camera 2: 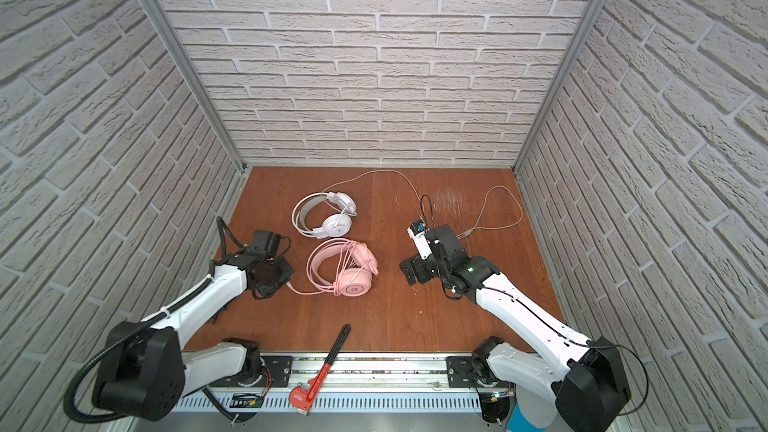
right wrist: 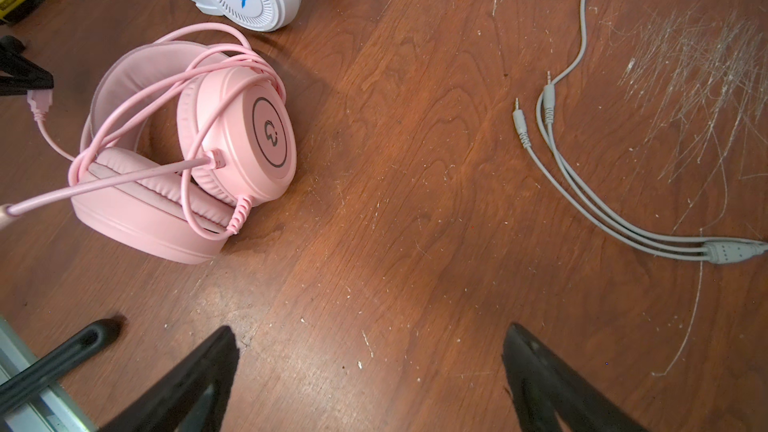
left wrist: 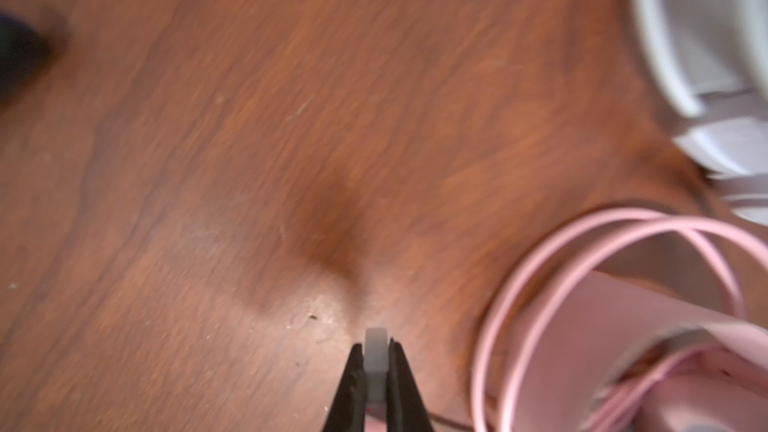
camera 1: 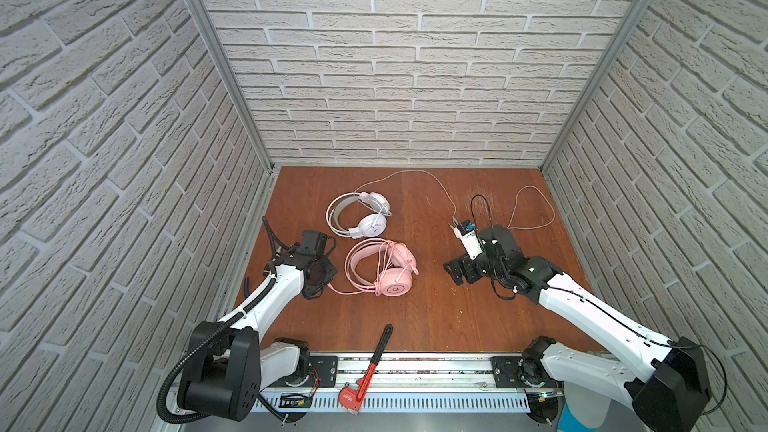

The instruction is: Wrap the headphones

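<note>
On a scratched wooden tabletop [camera 1: 436,309] inside a brick-patterned enclosure, we see 2 headsets lying side by side near the middle. The pink headset [camera 1: 395,289] is the nearer one to the robot, and the white headset [camera 1: 372,225] lies just behind it, toward the back wall. The left end effector [left wrist: 376,346] is pressed shut on the pink plug [right wrist: 39,100] at the free end of the pink cable [right wrist: 240,213], just left of the pink headset and low over the wood. In the left wrist view its 2 black fingers pinch a pale tip of that plug between them. From the plug the cable runs a short way across the tabletop to the pink headset, where we count several loops already lying over the headband and the 2 ear cups; its boom mic [right wrist: 104,184] pokes out across a cushion. The right end effector [right wrist: 370,330] hangs to the right of the pink headset, well apart from it, with its fingers spread wide over bare wood and nothing held. The white headset's grey cable [right wrist: 584,14] is unwound: it trails toward the back wall, swings right and loops behind the right arm, ending in 2 slim jack plugs [right wrist: 519,118] on the wood. A red-and-black pipe wrench [camera 1: 365,380] lies at the front edge, its head over the metal rail.
</note>
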Robot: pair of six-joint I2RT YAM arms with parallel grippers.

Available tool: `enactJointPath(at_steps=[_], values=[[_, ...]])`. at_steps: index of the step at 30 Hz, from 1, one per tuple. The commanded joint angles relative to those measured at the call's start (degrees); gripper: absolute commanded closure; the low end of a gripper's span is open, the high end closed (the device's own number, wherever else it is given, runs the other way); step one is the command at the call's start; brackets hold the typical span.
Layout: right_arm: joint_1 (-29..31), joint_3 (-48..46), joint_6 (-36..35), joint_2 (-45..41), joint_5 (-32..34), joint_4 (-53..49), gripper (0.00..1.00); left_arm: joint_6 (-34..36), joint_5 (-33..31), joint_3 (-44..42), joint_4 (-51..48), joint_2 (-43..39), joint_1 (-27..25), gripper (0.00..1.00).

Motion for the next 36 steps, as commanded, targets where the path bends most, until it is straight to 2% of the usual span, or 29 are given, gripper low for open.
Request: enactJointPath(at_steps=[1,8,19,29,36], values=[[-0.3,1.5,-0.6,0.3,-1.0,0.4,0.00,5.6,0.4,2.3,-1.2,-2.3,-0.2,1.00],[-0.3,2.0,-0.8,0.6,-1.2,0.0,0.00,11.5,4.8,4.4,0.8,-3.6,-1.9,1.00],[-0.3,1.1,-1.0,0.5,-4.0,0.2,0.00,16.6,8.3,11.9,3.5,5.3,-10.6,1.00],[-0.2,1.4,-0.7,2.2,-5.4,-0.3,0.00,21.7,10.5,23.0,0.8,21.0,-14.0,1.00],[-0.2,1.5,-1.0,2.0,-5.2,-0.8,0.00,22.6,8.7,28.4,-4.3,32.7,-16.0,1.00]])
